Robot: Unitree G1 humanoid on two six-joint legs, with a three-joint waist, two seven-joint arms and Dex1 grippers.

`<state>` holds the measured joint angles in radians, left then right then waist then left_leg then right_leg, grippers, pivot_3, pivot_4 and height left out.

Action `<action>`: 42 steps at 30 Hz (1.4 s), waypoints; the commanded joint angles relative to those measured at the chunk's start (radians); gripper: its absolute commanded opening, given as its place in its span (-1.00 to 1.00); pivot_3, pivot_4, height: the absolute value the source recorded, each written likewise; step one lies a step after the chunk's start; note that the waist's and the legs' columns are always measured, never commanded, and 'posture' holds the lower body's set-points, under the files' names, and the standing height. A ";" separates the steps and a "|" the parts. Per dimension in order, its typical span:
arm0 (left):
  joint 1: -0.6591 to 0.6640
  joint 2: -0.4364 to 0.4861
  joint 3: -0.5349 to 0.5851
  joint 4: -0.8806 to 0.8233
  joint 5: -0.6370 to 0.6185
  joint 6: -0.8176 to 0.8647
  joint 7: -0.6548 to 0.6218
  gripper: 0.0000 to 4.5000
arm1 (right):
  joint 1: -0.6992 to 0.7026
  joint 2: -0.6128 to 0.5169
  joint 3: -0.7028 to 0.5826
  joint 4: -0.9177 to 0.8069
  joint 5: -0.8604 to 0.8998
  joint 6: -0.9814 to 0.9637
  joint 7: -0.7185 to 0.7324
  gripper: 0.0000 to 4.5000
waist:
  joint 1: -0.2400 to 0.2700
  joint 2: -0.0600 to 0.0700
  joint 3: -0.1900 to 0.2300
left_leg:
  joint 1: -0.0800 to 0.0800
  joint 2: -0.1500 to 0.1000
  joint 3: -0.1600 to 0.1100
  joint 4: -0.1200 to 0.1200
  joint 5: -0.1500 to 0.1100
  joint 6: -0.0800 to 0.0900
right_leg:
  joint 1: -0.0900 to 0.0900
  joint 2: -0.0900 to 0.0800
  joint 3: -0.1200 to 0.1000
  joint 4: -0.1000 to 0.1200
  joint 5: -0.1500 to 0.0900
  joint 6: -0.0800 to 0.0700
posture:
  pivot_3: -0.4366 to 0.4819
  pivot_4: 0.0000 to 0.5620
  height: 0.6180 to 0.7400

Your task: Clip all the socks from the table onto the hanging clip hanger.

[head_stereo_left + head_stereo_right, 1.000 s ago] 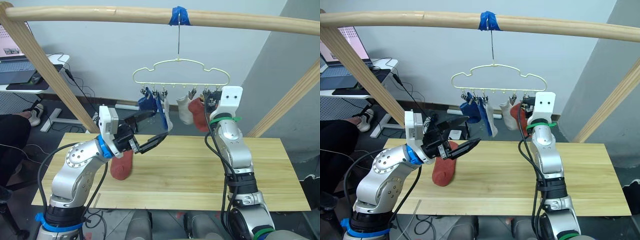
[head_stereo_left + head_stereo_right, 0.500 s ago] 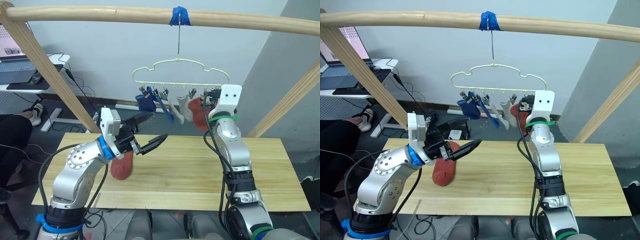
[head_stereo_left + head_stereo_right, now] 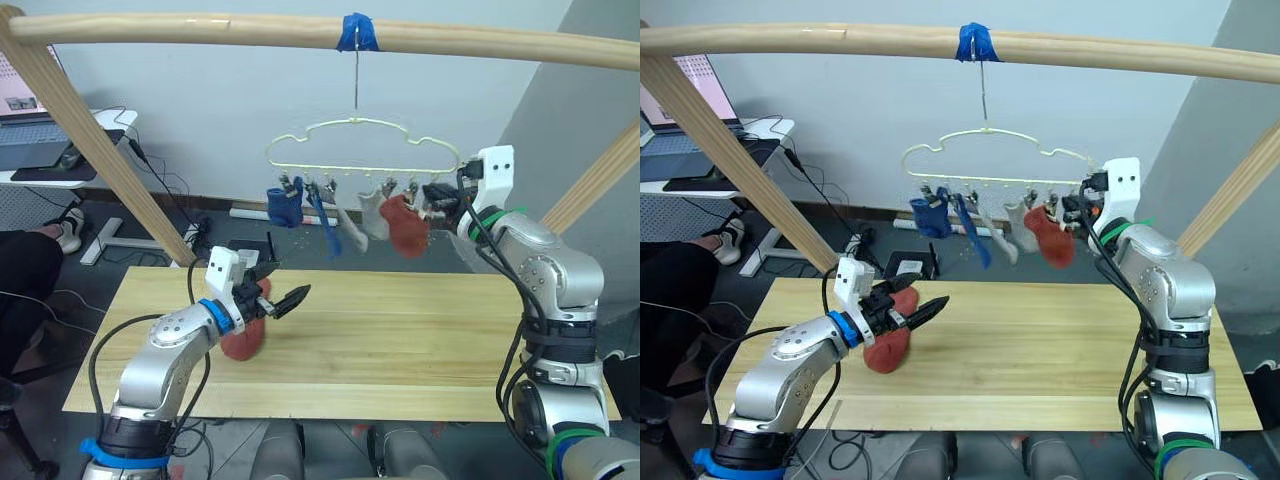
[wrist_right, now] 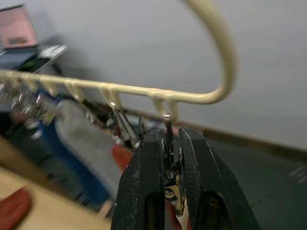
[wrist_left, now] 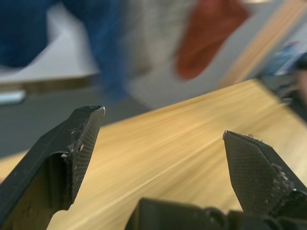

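The pale yellow clip hanger (image 3: 350,165) hangs by its hook from the pole. Two blue socks (image 3: 283,207), light grey socks (image 3: 372,215) and one rust-red sock (image 3: 405,225) hang from its clips. Another rust-red sock (image 3: 243,338) lies on the table (image 3: 420,330) at the left. My left gripper (image 3: 290,280) is open just above and to the right of that sock, with nothing between its fingers (image 5: 79,143). My right gripper (image 4: 169,143) is shut on the metal clip (image 4: 169,132) at the hanger's right end, beside the hanging red sock.
The round wooden pole (image 3: 200,28) with blue tape (image 3: 358,32) spans the top, on slanted legs at the left (image 3: 110,160) and right (image 3: 600,175). Behind the table on the left are a desk (image 3: 50,160), floor cables and a person's leg (image 3: 25,270).
My left gripper has dropped from near the hanging blue socks to just above the table by the red sock. My right arm's elbow swung out right. The hanger and socks are swaying.
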<state>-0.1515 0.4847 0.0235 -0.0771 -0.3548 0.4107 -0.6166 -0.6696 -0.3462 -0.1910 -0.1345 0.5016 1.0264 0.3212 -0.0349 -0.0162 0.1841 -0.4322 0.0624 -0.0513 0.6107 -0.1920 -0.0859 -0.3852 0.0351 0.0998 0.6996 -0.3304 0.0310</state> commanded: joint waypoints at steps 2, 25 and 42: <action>-0.047 0.012 -0.011 0.213 0.151 -0.120 0.084 1.00 | -0.052 -0.015 -0.067 -0.072 0.118 0.153 0.009 -0.79 | 0.003 0.000 0.000 | 0.000 0.000 0.000 0.000 0.000 0.000 | 0.000 0.000 0.000 0.000 0.000 0.000 | -0.03 -0.44 1.00; -0.262 -0.088 -0.021 0.829 0.315 -0.320 0.145 -0.01 | -0.039 0.038 -0.120 -0.143 0.141 0.192 -0.115 -0.80 | -0.009 0.000 -0.005 | 0.000 -0.001 0.000 0.003 0.000 0.000 | -0.001 -0.001 -0.001 0.007 0.000 0.000 | -0.12 -0.60 1.00; -0.144 -0.125 -0.128 0.031 0.064 -0.294 -0.270 -1.00 | -0.116 0.078 -0.251 -0.012 0.247 0.288 -0.134 -0.80 | -0.016 0.000 -0.005 | 0.000 -0.002 0.000 0.013 0.001 0.000 | -0.001 0.000 0.001 0.016 0.000 0.000 | -0.01 -0.61 1.00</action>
<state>-0.2971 0.3506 -0.0899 0.0178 -0.2897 0.1557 -0.8630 -0.7521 -0.2664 -0.3989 -0.1375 0.7011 1.2862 0.1928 -0.0507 -0.0161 0.1787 -0.4325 0.0608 -0.0512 0.6243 -0.1911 -0.0857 -0.3857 0.0348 0.1003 0.7157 -0.3303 0.0313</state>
